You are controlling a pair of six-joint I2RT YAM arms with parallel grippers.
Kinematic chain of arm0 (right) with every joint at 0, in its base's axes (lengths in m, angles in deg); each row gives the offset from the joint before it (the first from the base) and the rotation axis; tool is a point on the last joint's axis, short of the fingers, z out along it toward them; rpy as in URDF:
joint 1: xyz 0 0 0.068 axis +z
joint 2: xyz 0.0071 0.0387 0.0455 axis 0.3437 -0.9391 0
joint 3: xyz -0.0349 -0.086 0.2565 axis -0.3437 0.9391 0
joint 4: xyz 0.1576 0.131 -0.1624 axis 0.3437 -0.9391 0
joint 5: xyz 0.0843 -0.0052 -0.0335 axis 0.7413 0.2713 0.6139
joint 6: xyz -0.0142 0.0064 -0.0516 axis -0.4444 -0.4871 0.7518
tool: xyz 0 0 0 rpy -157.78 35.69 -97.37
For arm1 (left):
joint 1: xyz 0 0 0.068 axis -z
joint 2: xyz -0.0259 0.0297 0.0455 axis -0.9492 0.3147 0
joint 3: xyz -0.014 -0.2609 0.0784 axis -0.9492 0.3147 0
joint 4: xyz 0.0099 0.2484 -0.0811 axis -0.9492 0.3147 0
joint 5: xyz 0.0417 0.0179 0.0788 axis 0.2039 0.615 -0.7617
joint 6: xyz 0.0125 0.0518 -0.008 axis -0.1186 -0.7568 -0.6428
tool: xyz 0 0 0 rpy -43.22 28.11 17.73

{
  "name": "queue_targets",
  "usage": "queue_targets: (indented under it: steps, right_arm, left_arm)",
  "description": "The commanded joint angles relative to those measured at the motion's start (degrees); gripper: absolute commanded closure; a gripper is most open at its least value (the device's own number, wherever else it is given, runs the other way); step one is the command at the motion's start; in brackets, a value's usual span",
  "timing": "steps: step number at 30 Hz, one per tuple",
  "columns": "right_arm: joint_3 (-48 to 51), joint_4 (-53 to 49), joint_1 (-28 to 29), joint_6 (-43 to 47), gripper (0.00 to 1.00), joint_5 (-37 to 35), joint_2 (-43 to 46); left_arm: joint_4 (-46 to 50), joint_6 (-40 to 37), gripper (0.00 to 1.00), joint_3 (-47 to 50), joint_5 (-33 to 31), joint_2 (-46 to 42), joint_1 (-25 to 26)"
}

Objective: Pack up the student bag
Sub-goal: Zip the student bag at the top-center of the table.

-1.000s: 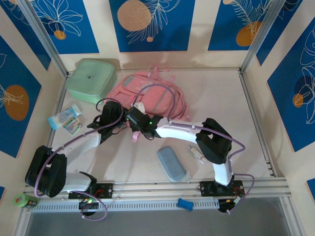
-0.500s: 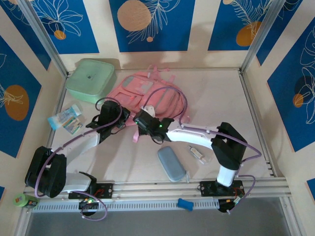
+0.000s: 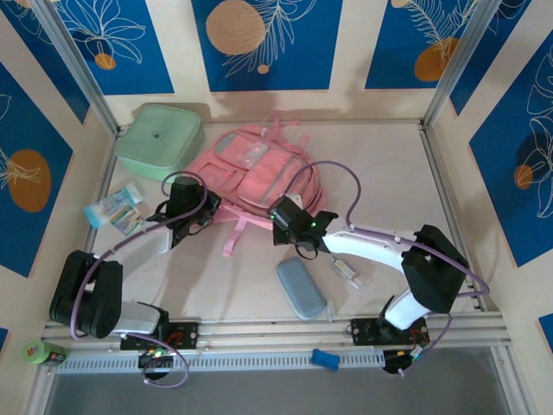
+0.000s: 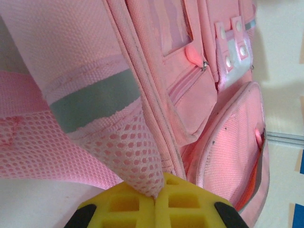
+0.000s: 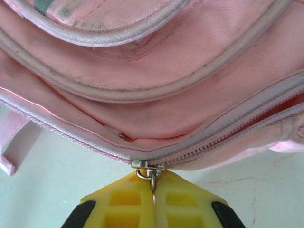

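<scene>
Top external: student bag [image 3: 259,169] flat on table [image 3: 380,173]; mint-green box [image 3: 160,141] just beside bag's far-left corner; grey-blue case [image 3: 300,288] on bag's near side, apart; left gripper [image 3: 200,216] at bag's left side; right gripper [image 3: 281,210] at bag's near edge.
Left wrist: left gripper [image 4: 156,190] fully closed, yellow pads pinching bag's mesh pocket [image 4: 135,152]; rest of bag stretching away beyond fingertips.
Right wrist: right gripper [image 5: 153,185] closed, pads clamped on zipper pull [image 5: 152,172] at bag's near seam; zipper gaping at right.
</scene>
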Motion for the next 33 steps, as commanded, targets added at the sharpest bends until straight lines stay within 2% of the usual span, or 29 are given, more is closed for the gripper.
queue_targets:
  steps: [1, 4, 6, 8, 10, 14, 19, 22, 27, 29, 33]
  right_arm:
    - [-1.14, -0.77, -1.34, 2.75, 1.00, 4.57, -0.84]
    - [-1.37, 0.04, -0.61, 4.71, 1.00, 6.60, -0.34]
    - [-1.87, 0.24, -0.12, 5.67, 1.00, 9.38, -0.34]
    - [-2.96, -3.00, 0.15, 3.62, 1.00, 8.33, -0.94]
    - [-2.14, -3.98, 0.05, 2.17, 1.00, 7.58, -0.52]
    - [0.55, -1.91, 0.39, 1.58, 1.00, 8.71, 1.27]
    - [0.65, -2.43, 0.99, 0.00, 1.00, 8.54, 2.02]
    - [0.81, -1.92, 1.12, -0.05, 1.00, 9.02, 1.66]
    - [0.61, -1.26, 1.32, -0.31, 1.00, 9.43, 0.18]
    - [0.35, -1.13, 1.78, -0.31, 1.00, 9.54, -0.09]
    - [-0.29, -1.41, 2.39, -0.18, 1.00, 8.59, -0.30]
  left_arm:
    - [-3.46, -2.97, 1.00, -2.46, 0.54, 0.21, -0.79]
    - [0.30, -5.47, 0.98, -3.96, 0.97, 0.55, -1.07]
    - [2.34, -7.85, 0.78, -5.32, 3.43, 1.27, -1.98]
    - [5.49, -10.18, 0.65, -6.01, 6.57, 1.49, -3.09]
    - [5.81, -9.56, 0.64, -3.44, 6.85, -0.16, -2.71]
    - [7.10, -5.45, 0.62, 1.97, 6.12, -4.87, 1.64]
    - [7.15, 5.96, 0.47, 9.85, -5.77, -15.54, 10.22]
    - [7.07, 12.40, 0.39, 12.20, -11.88, -17.97, 16.15]
    - [1.10, 19.15, 0.35, 11.09, -18.08, -12.71, 23.34]
    - [-0.55, 19.14, 0.39, 8.51, -20.26, -9.48, 25.72]
    - [-2.18, 20.02, 0.39, 3.44, -21.99, -1.76, 28.53]
